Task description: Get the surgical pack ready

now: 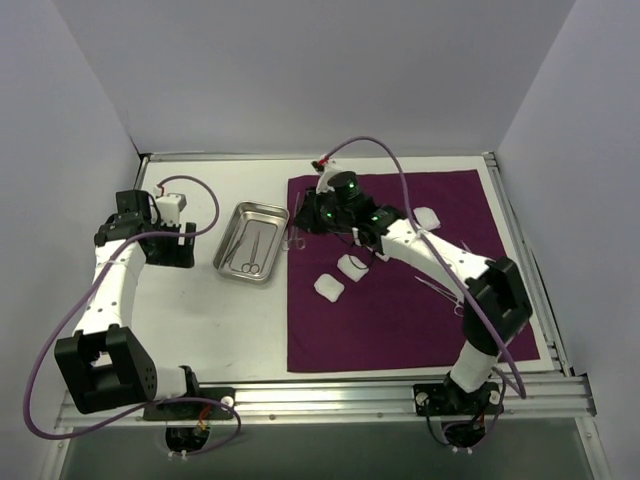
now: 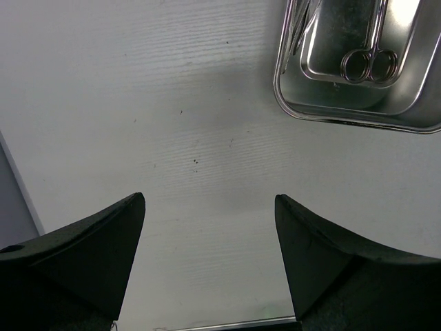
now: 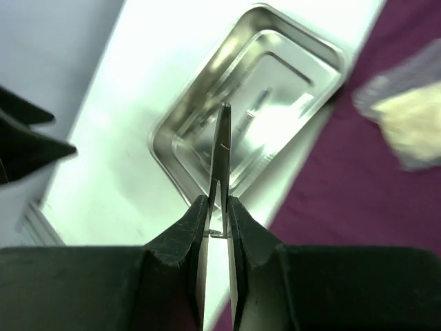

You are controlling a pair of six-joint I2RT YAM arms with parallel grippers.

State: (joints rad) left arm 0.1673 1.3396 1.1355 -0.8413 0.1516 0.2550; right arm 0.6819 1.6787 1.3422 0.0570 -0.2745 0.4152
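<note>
At the right wrist, right pincer (image 3: 219,203) visibly clamps an instrument (image 3: 222,145) near the tray (image 3: 289,76); left pincer (image 2: 210,200) gapes.

Plain deep purple cloth (image 1: 400,300) against a white table (image 1: 200,310), with a shiny silver tray (image 1: 230,237), a silver instrument (image 3: 222,138) and white gauze pads (image 1: 328,288). The left arm (image 1: 110,285) and right arm (image 1: 440,255) are white with black joints; green lights (image 1: 352,186) glow on the right one.

Bright even light, glare on tray (image 3: 289,69)
</note>
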